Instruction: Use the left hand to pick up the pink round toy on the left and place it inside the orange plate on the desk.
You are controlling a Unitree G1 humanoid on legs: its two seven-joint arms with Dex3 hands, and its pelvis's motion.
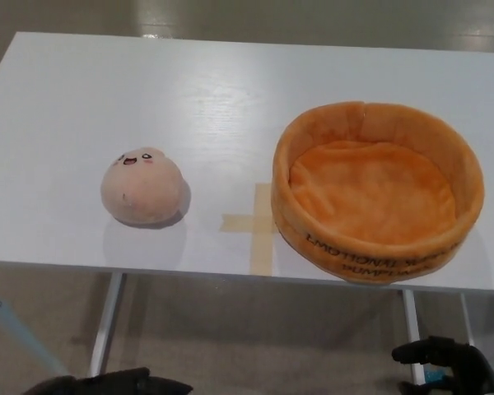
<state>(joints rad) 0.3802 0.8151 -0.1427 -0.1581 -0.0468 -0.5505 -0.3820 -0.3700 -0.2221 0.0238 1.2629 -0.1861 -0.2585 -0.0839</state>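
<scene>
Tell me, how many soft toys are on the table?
1: the pink round toy sits on the white table's left side, beside the empty orange plate.

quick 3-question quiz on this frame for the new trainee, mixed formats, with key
1. True or false: the pink round toy already lies inside the orange plush plate.
2. What marks the white table between the toy and the plate? A) a tape cross B) a black dot C) a sticker with text
3. Fill in: the left hand shows at the bottom edge, ____ the table's front edge.

Key:
1. False; it sits on the table, left of the plate and apart from it.
2. A, the tape cross.
3. Below; it touches nothing. The right hand is low too.
</scene>
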